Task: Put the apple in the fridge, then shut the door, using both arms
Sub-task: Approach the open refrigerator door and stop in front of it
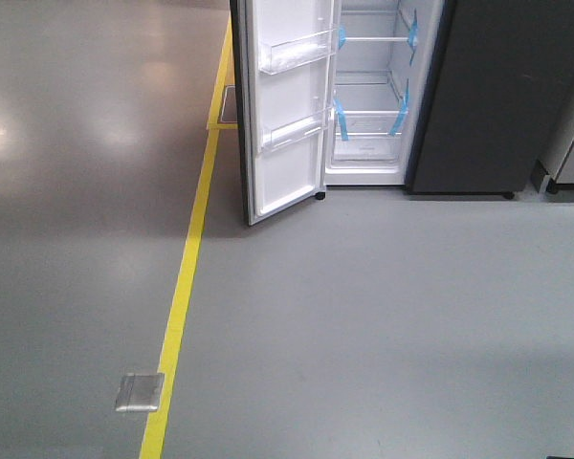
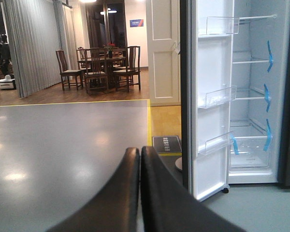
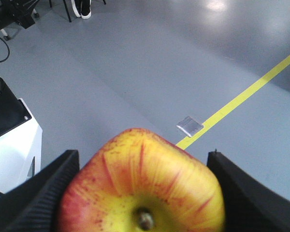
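Careful: your right gripper (image 3: 142, 166) pinches the apple (image 3: 140, 193) at its sides; your left gripper (image 2: 140, 157) is pressed together, empty. The fridge (image 1: 364, 59) stands well ahead, its door (image 1: 287, 182) open. A jolt on approach could roll that round apple free.

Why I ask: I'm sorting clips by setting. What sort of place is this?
Probably a lab or showroom mock-up: an open fridge stands on a grey floor marked with a yellow line, with a dining table and chairs beyond.
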